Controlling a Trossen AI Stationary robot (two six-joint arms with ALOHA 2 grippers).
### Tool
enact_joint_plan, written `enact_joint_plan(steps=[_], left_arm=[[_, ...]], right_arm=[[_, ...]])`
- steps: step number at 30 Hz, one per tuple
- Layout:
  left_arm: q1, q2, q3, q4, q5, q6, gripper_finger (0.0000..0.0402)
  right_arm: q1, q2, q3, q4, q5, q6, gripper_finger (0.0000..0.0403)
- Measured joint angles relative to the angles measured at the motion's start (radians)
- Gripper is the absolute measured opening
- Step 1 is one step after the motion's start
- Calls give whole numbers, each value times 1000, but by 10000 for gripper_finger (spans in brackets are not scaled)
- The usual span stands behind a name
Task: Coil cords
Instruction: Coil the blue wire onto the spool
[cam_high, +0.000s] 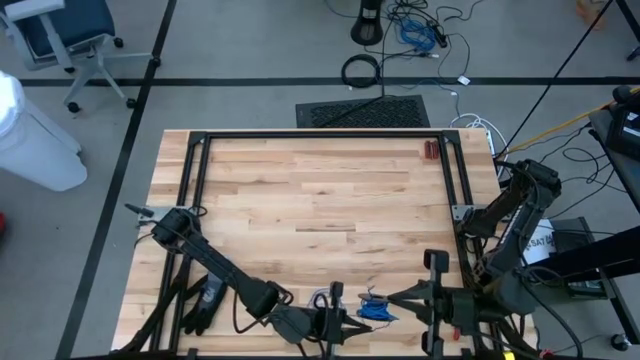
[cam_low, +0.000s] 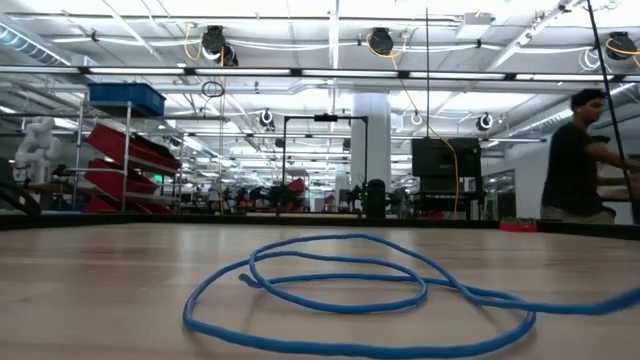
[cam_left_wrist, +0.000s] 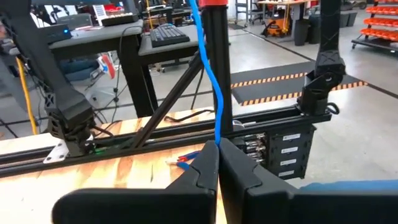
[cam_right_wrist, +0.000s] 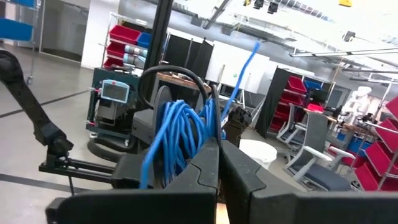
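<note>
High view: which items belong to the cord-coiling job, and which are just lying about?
Job:
- blue cord
- left gripper, shut on the cord's tail
- right gripper, shut on the coiled bundle

Lying about:
- black glove, near left table edge
- red-handled pliers, near right, by the frame rail

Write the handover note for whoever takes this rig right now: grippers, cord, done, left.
Left gripper: jaws shut on the cord, a single strand running out from the tips.
Right gripper: jaws shut on the cord's bundle of loops.
Both grippers meet at the table's near edge.
Done: part of the cord is bundled.
Left: a loose loop and tail lie on the table, not yet coiled.
</note>
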Motion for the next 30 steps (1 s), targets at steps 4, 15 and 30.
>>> enact_joint_plan(steps=[4,15,30], left_arm=[[0,0,0,-41,-48,-1,3],[-3,-32,-1,-184,-188,-50,2],[-92,-193,-1,-617,-450,-265,1]], right_arm=[[3,0,0,0,-1,1,0],[3,0,0,-36,-2,47,0],[-4,0,1,-107,-3,108,0]])
